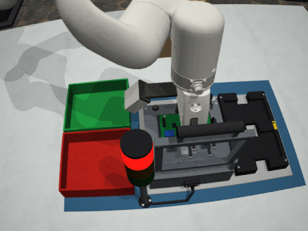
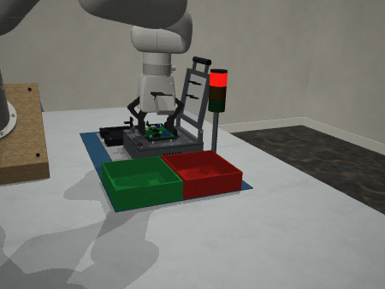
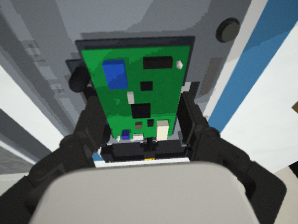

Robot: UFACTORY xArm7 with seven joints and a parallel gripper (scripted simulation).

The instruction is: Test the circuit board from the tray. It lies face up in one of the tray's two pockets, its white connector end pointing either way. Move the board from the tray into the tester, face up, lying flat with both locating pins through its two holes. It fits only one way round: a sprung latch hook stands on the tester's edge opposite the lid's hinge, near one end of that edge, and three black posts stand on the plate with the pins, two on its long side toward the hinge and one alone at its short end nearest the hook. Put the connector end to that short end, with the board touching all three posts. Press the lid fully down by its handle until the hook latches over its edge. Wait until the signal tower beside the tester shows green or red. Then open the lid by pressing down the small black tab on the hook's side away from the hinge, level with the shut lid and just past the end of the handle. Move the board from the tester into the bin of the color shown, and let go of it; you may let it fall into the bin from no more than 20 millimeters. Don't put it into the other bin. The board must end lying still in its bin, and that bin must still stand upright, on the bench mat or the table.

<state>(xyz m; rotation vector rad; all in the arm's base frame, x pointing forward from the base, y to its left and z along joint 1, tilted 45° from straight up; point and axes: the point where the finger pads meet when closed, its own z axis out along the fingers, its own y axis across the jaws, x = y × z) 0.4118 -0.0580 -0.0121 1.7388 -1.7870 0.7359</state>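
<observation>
Green board (image 3: 137,95), chips face up
</observation>
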